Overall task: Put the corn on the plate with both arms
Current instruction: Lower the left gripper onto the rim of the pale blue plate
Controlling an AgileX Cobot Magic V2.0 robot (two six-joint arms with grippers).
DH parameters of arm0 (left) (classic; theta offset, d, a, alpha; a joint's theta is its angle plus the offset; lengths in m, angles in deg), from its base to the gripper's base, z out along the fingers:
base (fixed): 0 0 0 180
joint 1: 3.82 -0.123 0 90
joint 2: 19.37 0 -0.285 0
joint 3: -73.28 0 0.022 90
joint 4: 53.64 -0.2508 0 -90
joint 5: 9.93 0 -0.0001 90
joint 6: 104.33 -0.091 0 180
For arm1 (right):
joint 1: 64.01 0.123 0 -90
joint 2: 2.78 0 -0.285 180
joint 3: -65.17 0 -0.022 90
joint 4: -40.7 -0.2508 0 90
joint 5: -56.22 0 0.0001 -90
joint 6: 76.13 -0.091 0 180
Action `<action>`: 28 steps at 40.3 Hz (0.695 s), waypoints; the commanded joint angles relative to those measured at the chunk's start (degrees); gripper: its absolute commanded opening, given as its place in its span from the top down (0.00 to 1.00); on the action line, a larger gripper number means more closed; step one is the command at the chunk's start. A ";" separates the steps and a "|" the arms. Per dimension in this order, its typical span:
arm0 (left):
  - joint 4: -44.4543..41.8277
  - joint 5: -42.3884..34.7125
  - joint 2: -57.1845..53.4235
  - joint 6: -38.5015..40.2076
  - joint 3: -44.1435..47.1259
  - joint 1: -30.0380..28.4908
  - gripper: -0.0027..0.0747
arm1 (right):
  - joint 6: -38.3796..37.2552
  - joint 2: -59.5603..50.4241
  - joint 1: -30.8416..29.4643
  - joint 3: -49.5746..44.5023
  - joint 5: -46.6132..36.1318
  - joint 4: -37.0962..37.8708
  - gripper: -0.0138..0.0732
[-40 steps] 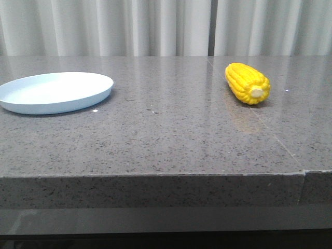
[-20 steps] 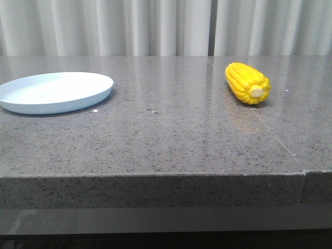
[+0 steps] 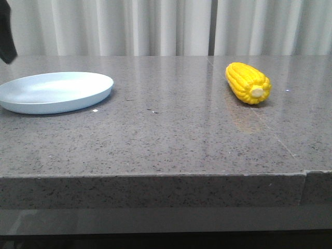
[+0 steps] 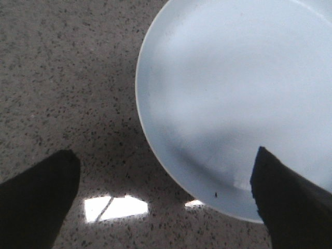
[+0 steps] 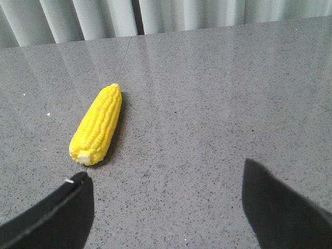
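The corn (image 3: 248, 83) lies on its side on the grey speckled desk (image 3: 166, 135), in the upper right of the front view, with its pale stub end turned toward the camera. Nothing touches it. In the right wrist view the corn (image 5: 97, 124) sits in the left half of the frame, ahead of the right gripper (image 5: 166, 207), and its stub end points toward that gripper. The two black fingers (image 5: 57, 218) stand wide apart with nothing between them, so the gripper is released and is above the bare desk.

The pale blue plate (image 3: 54, 92) rests on the desk at the left side of the front view, well apart from the corn. It holds nothing. In the left wrist view the plate (image 4: 233, 98) fills the upper right of the frame. The left gripper (image 4: 166, 202) is spread and grasps nothing; one finger is over the desk, and the other finger (image 4: 290, 202) covers the plate's rim. In the front view, a dark piece of the left arm (image 3: 6, 33) shows at the upper left corner. White curtains (image 3: 166, 26) hang behind the desk.
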 commanded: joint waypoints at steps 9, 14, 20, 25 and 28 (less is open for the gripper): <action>0.62 -1.00 7.23 0.09 -5.09 0.41 0.14 | 0.53 0.81 -0.29 2.07 -4.14 -0.04 0.14; 0.62 -0.89 8.35 0.09 -5.09 0.41 0.19 | 0.53 0.81 -0.29 2.07 -4.14 -0.04 0.14; 0.65 -1.02 8.35 0.09 -5.61 0.41 0.36 | 0.53 0.81 -0.29 2.07 -4.14 -0.04 0.14; 0.65 -1.02 8.35 0.09 -5.87 0.41 0.58 | 0.53 0.81 -0.29 2.07 -4.14 -0.04 0.14; 0.65 -1.11 8.35 0.09 -5.87 0.41 0.71 | 0.53 0.81 -0.29 2.07 -4.14 -0.04 0.14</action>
